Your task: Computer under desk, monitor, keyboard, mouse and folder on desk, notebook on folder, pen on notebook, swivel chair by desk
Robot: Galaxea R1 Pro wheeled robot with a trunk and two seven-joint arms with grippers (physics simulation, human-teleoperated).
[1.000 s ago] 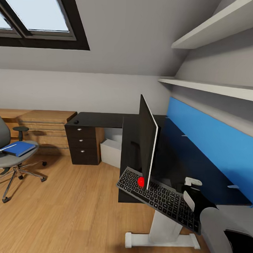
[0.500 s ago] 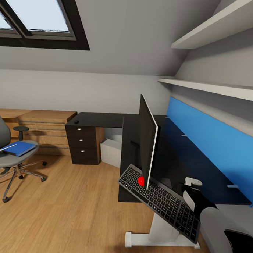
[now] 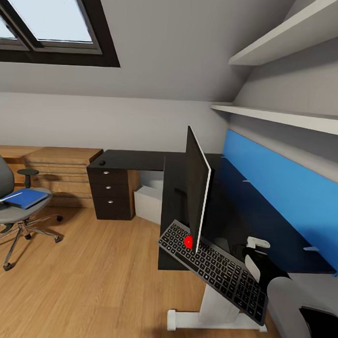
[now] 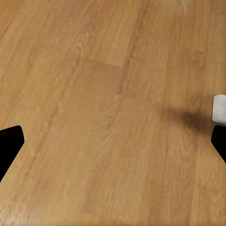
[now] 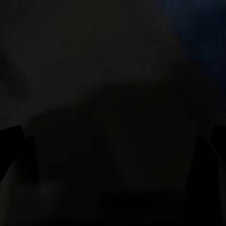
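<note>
The grey upholstered swivel chair (image 3: 5, 201), well apart from the desk on the wooden floor (image 3: 85, 283), carries one bright blue flat folder (image 3: 24, 198) on its seat. The glossy black L-shaped tabletop (image 3: 140, 160) bears one wide black flat monitor (image 3: 195, 187), seen almost edge-on, and one small black mouse (image 3: 101, 162) at its far corner above the drawer unit (image 3: 110, 193) with three round silver knobs. One slim black keyboard (image 3: 214, 269) lies tilted, hanging over the tabletop's near edge below the monitor. The right gripper (image 3: 256, 254) sits at the keyboard's near end; whether it pinches it I cannot tell. One light-grey computer case (image 3: 149, 203) stands under the desk. The left gripper (image 4: 113, 150) is spread wide above bare floor.
</note>
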